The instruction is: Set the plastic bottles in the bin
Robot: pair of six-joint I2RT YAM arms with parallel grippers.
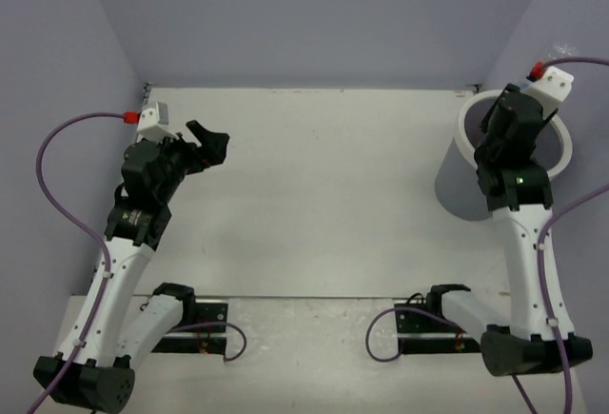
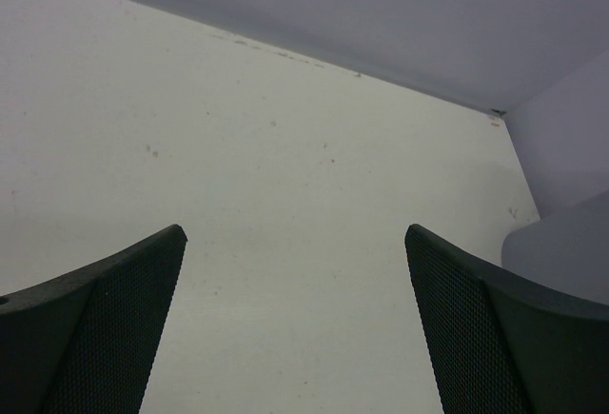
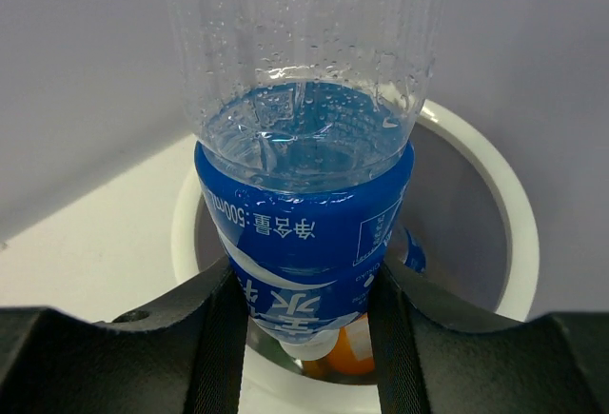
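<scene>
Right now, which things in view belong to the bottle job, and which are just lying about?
Job: blue-labelled bottle in the right claw; white bin below it; orange bottle inside the bin.
Not the job: table; walls.

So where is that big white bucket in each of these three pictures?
Top external: the bin sits far right, partly under the right arm.
Left wrist: a pale curved shape at the right edge, probably its wall.
Right wrist: its white rim circles the blue-labelled bottle in the right gripper.
Shared landmark: the lilac wall behind it.
</scene>
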